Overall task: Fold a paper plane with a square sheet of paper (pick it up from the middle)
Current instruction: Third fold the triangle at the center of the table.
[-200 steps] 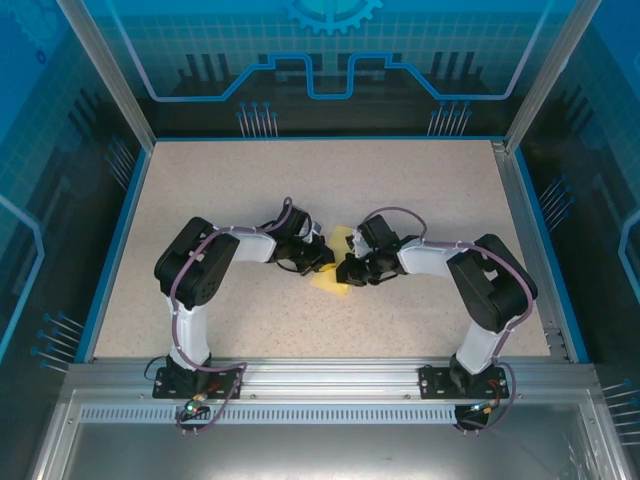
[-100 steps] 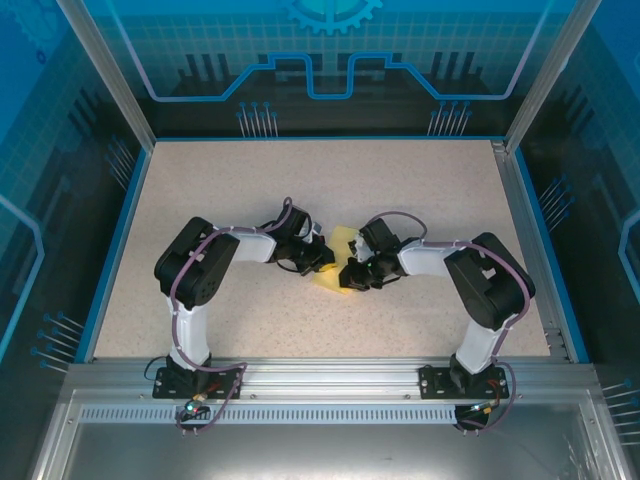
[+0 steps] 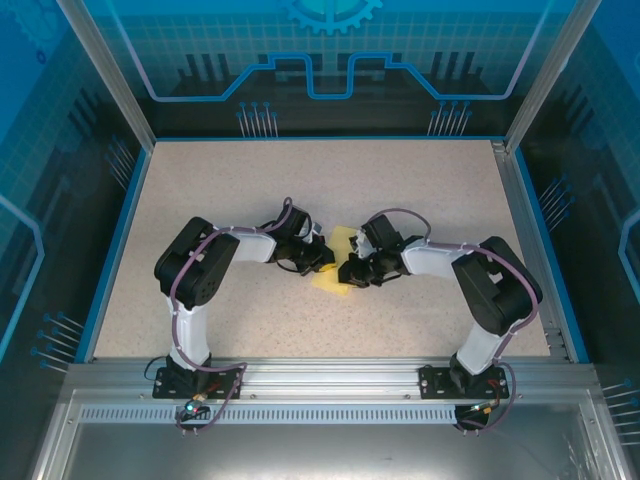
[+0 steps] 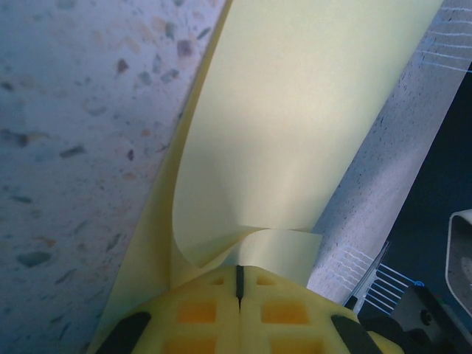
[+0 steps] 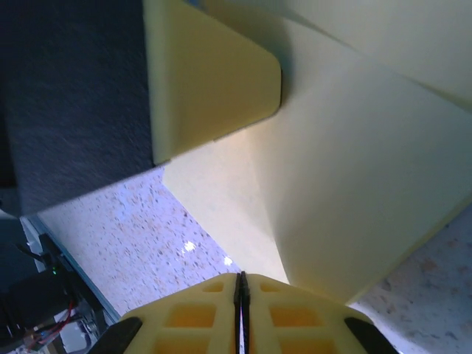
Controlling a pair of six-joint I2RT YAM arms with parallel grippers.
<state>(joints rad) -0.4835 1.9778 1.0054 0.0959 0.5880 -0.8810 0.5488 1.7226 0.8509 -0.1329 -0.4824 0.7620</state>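
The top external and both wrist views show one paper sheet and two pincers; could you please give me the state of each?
square sheet of paper: partly folded, creased, one flap curling upward; not yet a plane.
left pincer: shut on the square sheet of paper.
right pincer: slightly open, with its tips against the paper; whether it pinches the paper is unclear.

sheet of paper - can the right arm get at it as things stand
Probably yes: the right gripper, slightly open, sits at the edge of the sheet of paper with nothing between. The left gripper is shut on its opposite side.
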